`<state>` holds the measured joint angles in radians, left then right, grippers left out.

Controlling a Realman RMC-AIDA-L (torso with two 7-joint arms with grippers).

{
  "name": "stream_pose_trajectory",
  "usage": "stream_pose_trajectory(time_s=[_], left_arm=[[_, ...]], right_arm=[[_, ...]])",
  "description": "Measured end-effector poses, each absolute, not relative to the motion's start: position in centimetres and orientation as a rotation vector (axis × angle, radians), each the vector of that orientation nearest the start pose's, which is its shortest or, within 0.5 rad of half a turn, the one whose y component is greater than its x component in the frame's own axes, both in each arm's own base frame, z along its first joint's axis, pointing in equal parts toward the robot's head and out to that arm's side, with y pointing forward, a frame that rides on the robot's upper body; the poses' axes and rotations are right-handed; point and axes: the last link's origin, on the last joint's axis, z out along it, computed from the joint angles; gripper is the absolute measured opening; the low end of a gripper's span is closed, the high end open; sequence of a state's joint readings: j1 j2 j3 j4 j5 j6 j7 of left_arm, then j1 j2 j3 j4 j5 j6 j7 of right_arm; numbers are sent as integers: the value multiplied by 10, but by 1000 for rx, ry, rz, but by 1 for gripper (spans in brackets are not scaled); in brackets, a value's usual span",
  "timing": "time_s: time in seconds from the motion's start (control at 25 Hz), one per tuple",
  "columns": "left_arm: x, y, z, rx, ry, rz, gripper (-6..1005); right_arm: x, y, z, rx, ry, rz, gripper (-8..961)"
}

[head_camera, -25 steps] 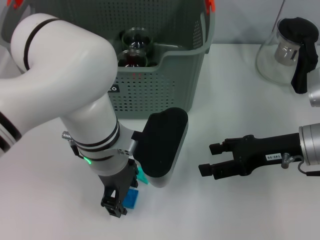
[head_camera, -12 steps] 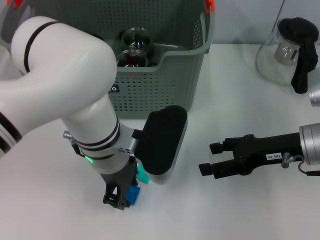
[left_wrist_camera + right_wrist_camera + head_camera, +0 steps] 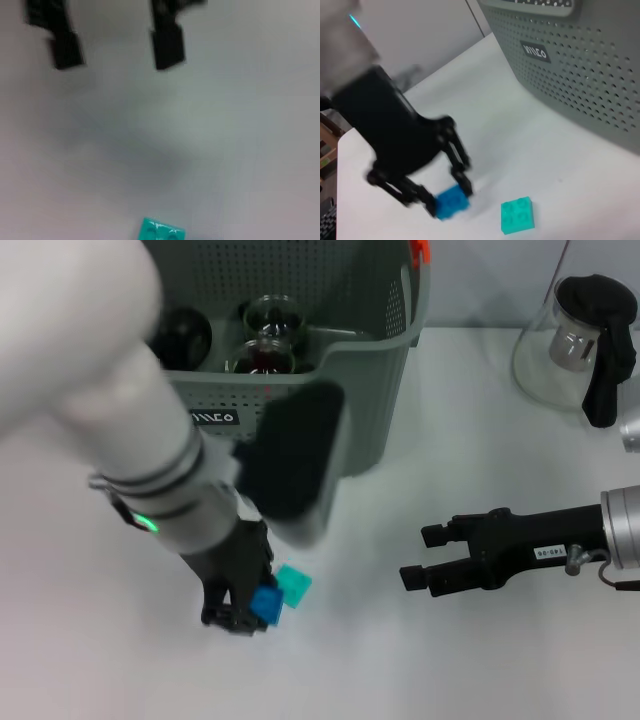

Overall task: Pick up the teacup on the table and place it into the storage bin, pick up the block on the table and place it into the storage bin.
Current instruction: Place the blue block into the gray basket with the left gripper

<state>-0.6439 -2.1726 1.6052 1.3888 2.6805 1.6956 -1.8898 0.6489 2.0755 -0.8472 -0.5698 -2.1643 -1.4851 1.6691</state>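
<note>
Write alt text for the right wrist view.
The left gripper, black, is shut on a blue block just above the white table. A teal block lies on the table beside it, apart from it. The storage bin, with its perforated wall and black label, stands behind.

**White table, pale wall**

White table (image 3: pixel 480 660) filling part of the head view, matte, evenly lit. Soft grey shadows only, no hard edges. Pale grey wall (image 3: pixel 490 280) at the far side, meeting the tabletop in a straight line. Glass carafe (image 3: pixel 560 345) with black handle and lid at the far right corner, close to that wall. In the right wrist view, same white top, light grey panel (image 3: pixel 420 35) beyond its edge with one dark vertical seam. Past the table corner, something brown and wooden low down, too cropped to identify. Left wrist view: plain white surface, diffuse grey shading.
</note>
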Motion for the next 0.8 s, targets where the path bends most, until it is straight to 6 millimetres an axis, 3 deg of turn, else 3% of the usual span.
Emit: stream_pose_trajectory(time_s=[0.08, 0.24, 0.32, 0.44, 0.56, 0.8], left_arm=[[-137, 315, -27, -3038, 199, 778, 397], [-117, 329, 38, -2974, 29, 362, 397], [-112, 343, 72, -2859, -49, 148, 398], [-113, 373, 107, -2677, -193, -63, 398], [-119, 404, 114, -2556, -321, -151, 398], [-138, 444, 100, -2427, -499, -174, 399]], right_arm=[[247, 336, -41, -2925, 942, 391, 916], [246, 336, -41, -2929, 934, 393, 916], [245, 337, -41, -2932, 928, 392, 916], [244, 337, -41, -2938, 921, 388, 916], [243, 337, -42, -2945, 915, 389, 916], [241, 336, -42, -2959, 919, 385, 916]])
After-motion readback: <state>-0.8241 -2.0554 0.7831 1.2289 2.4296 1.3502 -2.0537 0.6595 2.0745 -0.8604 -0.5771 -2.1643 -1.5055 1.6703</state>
